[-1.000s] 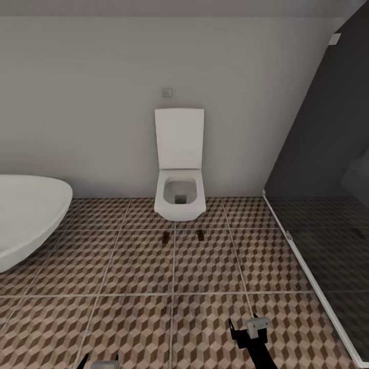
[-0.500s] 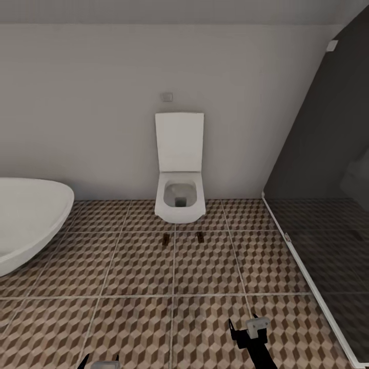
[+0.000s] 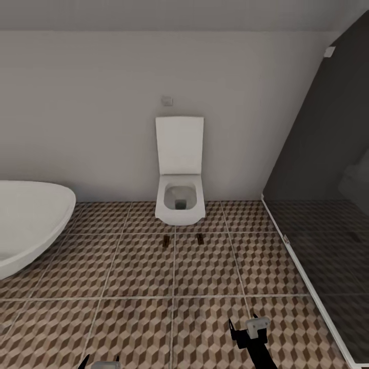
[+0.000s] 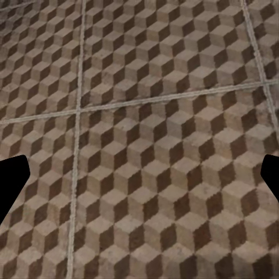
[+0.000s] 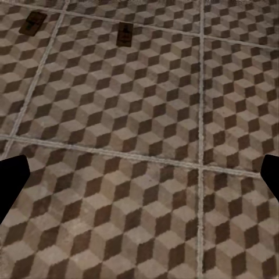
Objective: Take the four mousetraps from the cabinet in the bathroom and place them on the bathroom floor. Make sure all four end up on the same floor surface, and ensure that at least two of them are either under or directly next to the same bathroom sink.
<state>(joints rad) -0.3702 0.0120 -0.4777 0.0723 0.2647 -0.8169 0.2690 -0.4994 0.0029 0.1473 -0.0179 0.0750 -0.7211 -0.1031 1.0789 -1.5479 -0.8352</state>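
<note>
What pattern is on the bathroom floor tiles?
The floor has a brown, beige and cream 3D-cube pattern with pale grout lines, clearest in the right wrist view.

Two mousetraps visible, both flat on the bathroom floor [image 3: 205,266], just in front of the toilet [image 3: 180,197].

Left mousetrap [image 3: 165,241]: small brown rectangular board, long side pointing toward the toilet, near a grout line. Also in right wrist view [image 5: 32,22].

Right mousetrap [image 3: 200,238]: same look and orientation, slightly nearer the toilet, apart from the first. Right wrist view [image 5: 124,34].

Floor: square tiles, brown-beige-cream cube print, pale grout.
</note>
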